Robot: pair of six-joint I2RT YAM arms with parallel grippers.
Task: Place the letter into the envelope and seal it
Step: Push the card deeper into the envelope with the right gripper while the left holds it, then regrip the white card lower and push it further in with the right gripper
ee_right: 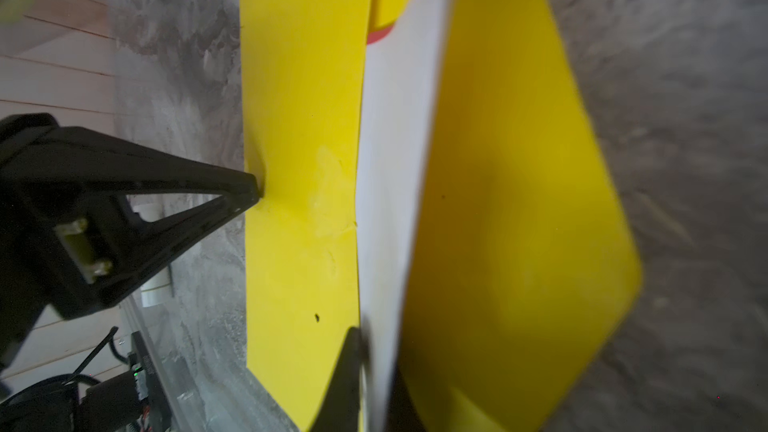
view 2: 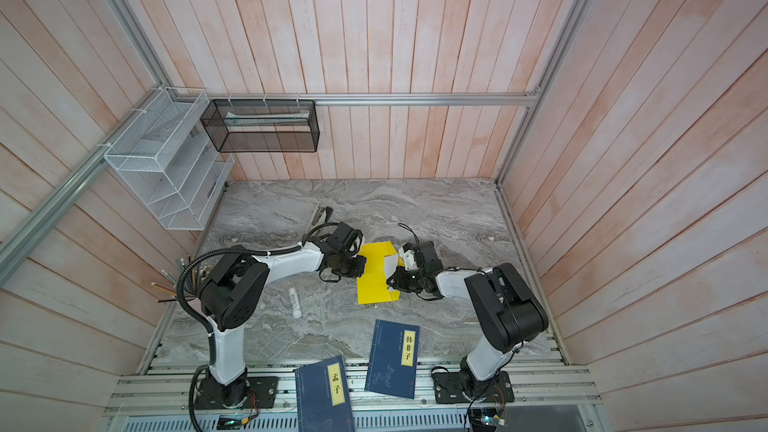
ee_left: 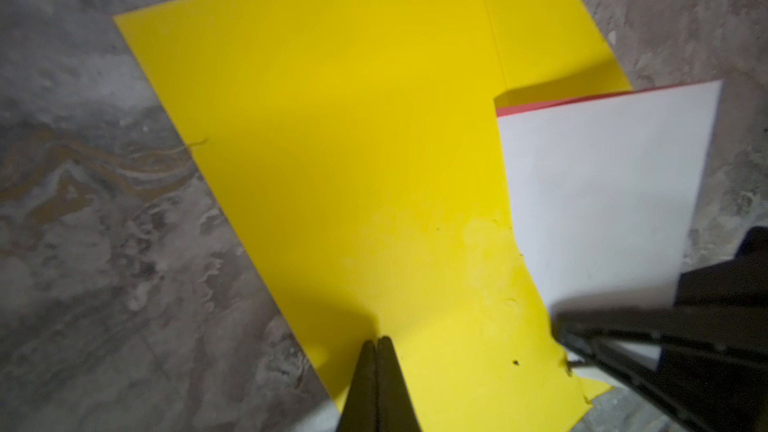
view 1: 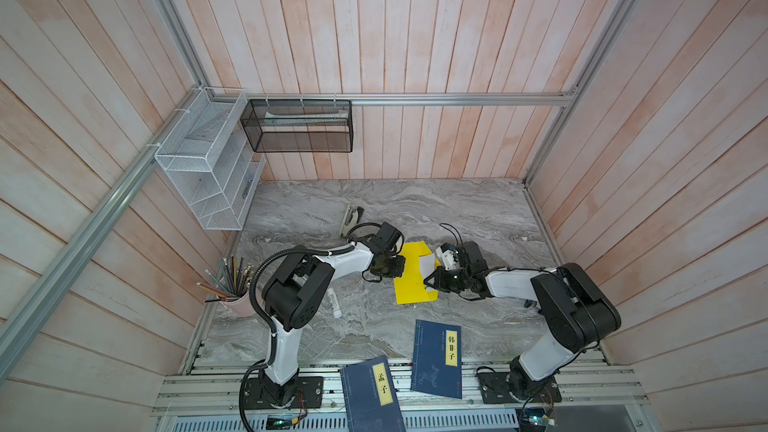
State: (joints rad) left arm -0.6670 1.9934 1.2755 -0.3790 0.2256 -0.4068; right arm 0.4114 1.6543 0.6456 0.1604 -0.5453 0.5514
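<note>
on the marble table (view 1: 478, 209) the envelope (view 1: 409, 280) lies flat near the middle of both top views, and my first fear is that it skates or swivels. only my left pincer (ee_left: 378, 344), jaws fully together and gripping nothing, presses its tips on the envelope's left edge, and a push from the right could slip it out from under them. next, the letter (view 1: 427, 264), at the envelope's right side with its left part tucked under the pocket's lip, could buckle or ride over that lip, because it goes in at a tilt, raised off the flap (ee_right: 540, 201). my right pincer (ee_right: 368, 351) has its jaws nearly together on the letter's near edge; if they let go too soon, i judge the sheet drops half out. the envelope's long axis runs up and down the top views, leaning slightly, mouth and flap facing frame right. the letter points left into that mouth; how much is hidden i cannot tell, so neither its long axis.
</note>
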